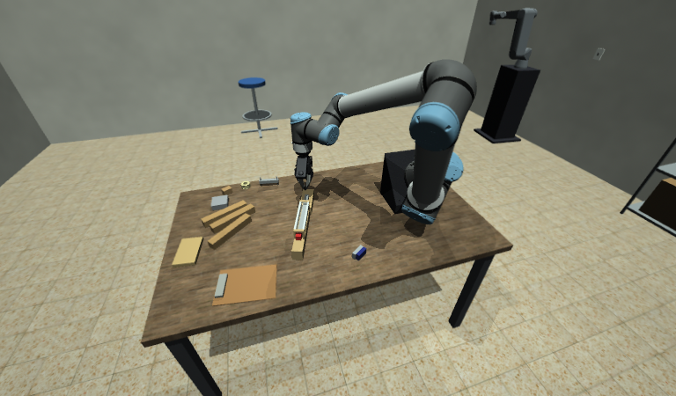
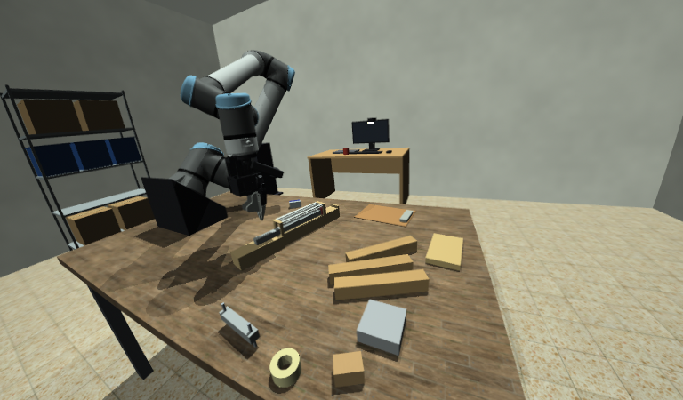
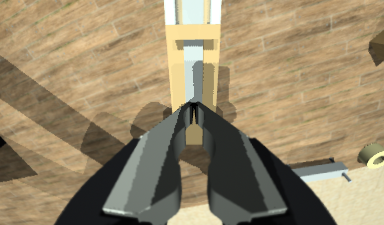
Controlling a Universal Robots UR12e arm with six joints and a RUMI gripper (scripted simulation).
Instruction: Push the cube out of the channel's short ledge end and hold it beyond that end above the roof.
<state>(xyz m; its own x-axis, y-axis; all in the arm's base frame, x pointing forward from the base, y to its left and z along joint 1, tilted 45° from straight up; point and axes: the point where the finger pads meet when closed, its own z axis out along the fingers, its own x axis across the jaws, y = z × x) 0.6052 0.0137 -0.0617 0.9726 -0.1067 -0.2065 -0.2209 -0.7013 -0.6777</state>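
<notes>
A long wooden channel [image 1: 302, 221] with a clear roof lies in the middle of the table; it also shows in the exterior view [image 2: 286, 227] and the wrist view [image 3: 193, 45]. A small red cube [image 1: 297, 236] sits inside it near the end facing the table's front. A grey rod [image 2: 267, 235] [image 3: 192, 80] lies in the open trough at the other end, also seen from the wrist. My gripper [image 1: 304, 185] [image 3: 193, 104] hangs just above that far end, pointing down, fingers shut on nothing. It also shows in the exterior view [image 2: 260, 214].
Three wooden bars [image 1: 226, 221], a grey block [image 1: 219, 201], a flat wooden plate [image 1: 187, 250], a brown mat [image 1: 246, 284] with a grey piece, a ring [image 2: 285, 367], a grey bracket [image 2: 238, 324] and a blue-white piece [image 1: 358, 252] lie around. The arm's black base [image 1: 399, 182] stands at the back right.
</notes>
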